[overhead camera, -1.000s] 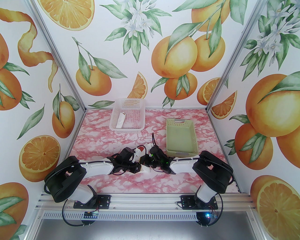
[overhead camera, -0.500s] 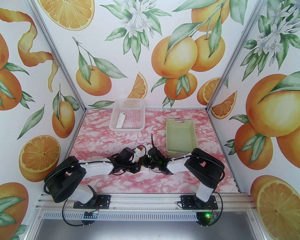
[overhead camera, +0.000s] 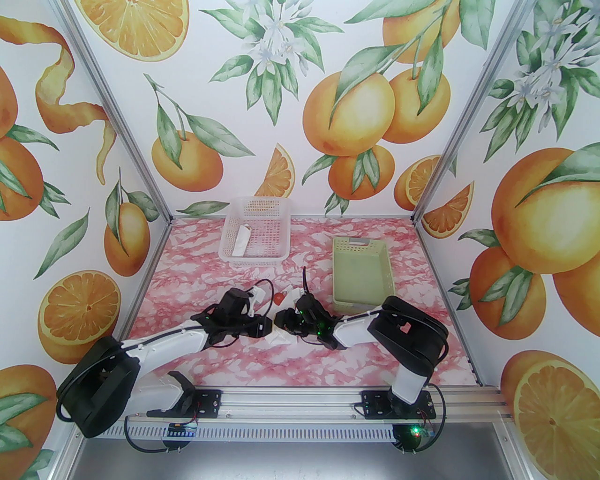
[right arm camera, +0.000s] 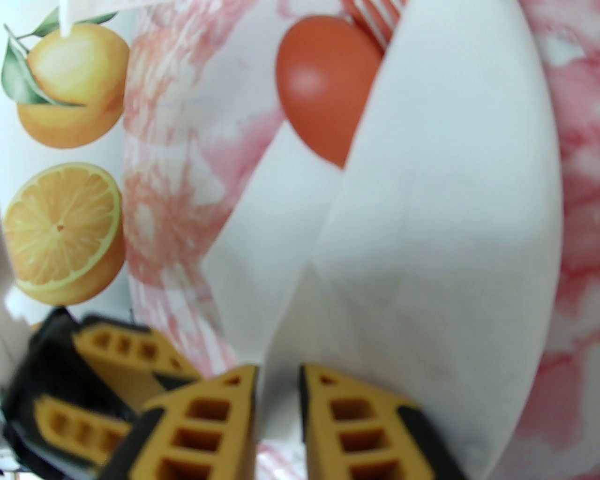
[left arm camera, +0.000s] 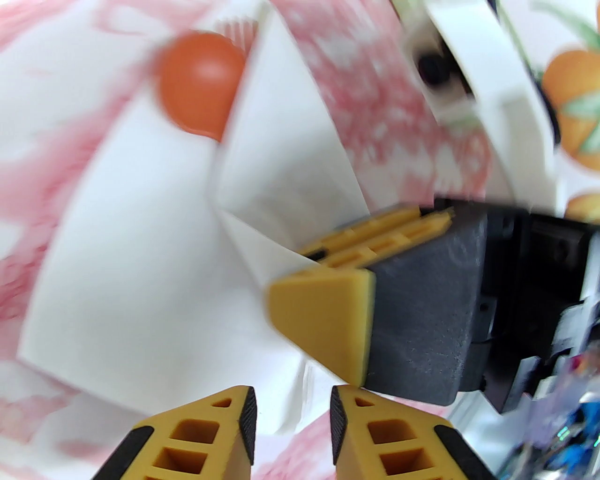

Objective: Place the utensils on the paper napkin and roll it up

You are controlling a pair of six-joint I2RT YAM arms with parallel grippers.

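Note:
The paper napkin (overhead camera: 283,338) lies half rolled at mid-table, a white cone (right arm camera: 422,234) with overlapping folds (left arm camera: 140,262). The red-orange spoon bowl (overhead camera: 280,296) sticks out of its far end (left arm camera: 199,84) (right arm camera: 323,84), and orange fork tines (right arm camera: 375,18) peek out beside it. The knife is hidden. My right gripper (overhead camera: 280,323) (right arm camera: 279,408) is shut on the napkin's near edge; its fingers (left arm camera: 323,318) pinch a fold. My left gripper (overhead camera: 268,328) (left arm camera: 293,417) hovers just left of it, jaws a little apart over the paper, its fingers (right arm camera: 126,351) holding nothing.
A white mesh basket (overhead camera: 262,206) at the back holds a slim white paper roll (overhead camera: 241,241). A pale green bin (overhead camera: 361,276) stands at back right, close behind the right arm's elbow. The two grippers nearly touch.
The left arm has swung back and to the left, drawing its gripper slightly away from the roll. The right arm has shifted left. More of the spoon bowl shows.

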